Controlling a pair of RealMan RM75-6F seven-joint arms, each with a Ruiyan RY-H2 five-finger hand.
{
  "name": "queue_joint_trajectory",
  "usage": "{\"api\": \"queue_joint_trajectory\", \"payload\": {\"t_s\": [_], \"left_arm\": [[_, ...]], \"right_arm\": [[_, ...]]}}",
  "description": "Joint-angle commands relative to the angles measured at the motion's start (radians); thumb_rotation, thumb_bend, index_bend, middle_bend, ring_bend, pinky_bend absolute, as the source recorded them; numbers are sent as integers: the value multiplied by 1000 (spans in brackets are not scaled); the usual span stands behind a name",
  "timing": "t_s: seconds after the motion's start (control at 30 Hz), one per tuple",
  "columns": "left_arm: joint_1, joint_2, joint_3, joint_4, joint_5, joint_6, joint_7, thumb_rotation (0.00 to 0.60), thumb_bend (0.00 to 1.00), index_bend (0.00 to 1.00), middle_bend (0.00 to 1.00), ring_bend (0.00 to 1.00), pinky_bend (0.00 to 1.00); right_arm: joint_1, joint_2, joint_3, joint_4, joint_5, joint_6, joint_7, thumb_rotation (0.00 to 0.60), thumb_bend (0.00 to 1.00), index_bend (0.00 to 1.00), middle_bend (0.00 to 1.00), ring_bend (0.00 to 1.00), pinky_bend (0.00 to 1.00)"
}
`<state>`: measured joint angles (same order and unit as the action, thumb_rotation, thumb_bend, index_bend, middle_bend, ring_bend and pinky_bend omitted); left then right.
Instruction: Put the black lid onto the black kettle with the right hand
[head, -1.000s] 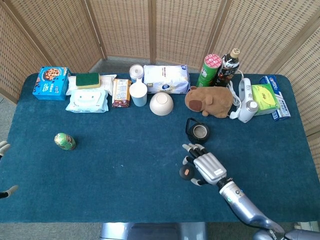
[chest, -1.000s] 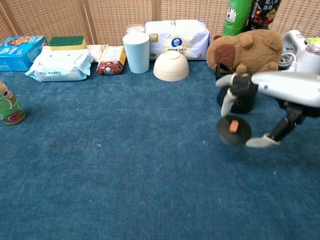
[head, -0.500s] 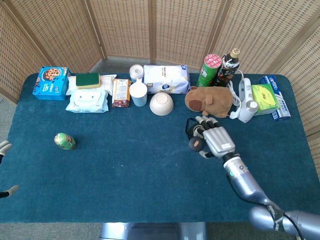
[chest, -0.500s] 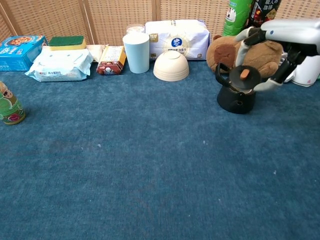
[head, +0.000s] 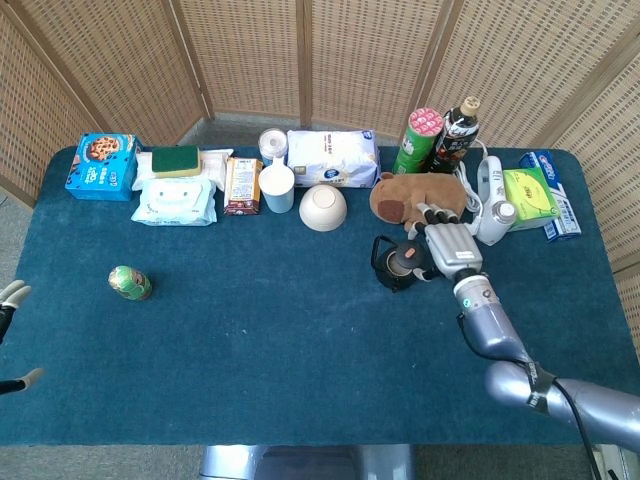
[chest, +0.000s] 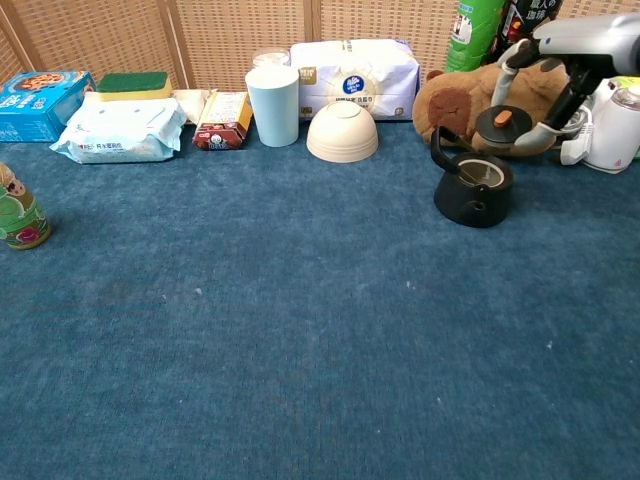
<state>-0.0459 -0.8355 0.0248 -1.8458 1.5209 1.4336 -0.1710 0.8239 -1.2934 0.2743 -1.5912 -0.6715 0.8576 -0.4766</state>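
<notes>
black lid (chest: 503, 128) with orange knob, tilted above open black kettle (chest: 473, 189).

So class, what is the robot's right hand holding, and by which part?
The right hand holds the black lid by its rim, above the black kettle.

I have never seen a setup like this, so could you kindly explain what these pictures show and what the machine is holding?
This is a two-armed robot with humanlike hands, steered by a person. One picture looks down from its head, the other looks forward from its chest. The right hand holds a black lid with an orange knob just above the open black kettle, which stands on the blue table. Only the fingertips of the left hand show at the table's edge. Along the back sit a plush capybara, a bowl, a cup and packets.
</notes>
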Motion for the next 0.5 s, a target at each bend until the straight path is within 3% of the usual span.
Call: {"api": "queue_joint_trajectory", "payload": {"t_s": [0.03, 0.5], "left_arm": [[-3, -1, -1, 0, -5, -5, 2, 600, 117, 0, 0, 0, 37], [-7, 2, -8, 4, -26, -14, -11, 600, 117, 0, 0, 0, 37]], "right_arm": [[14, -19, -9, 25, 16, -11, 10, 600, 326, 388, 51, 12, 0], [49, -83, -38, 117, 35, -42, 56, 600, 326, 396, 51, 12, 0]]}}
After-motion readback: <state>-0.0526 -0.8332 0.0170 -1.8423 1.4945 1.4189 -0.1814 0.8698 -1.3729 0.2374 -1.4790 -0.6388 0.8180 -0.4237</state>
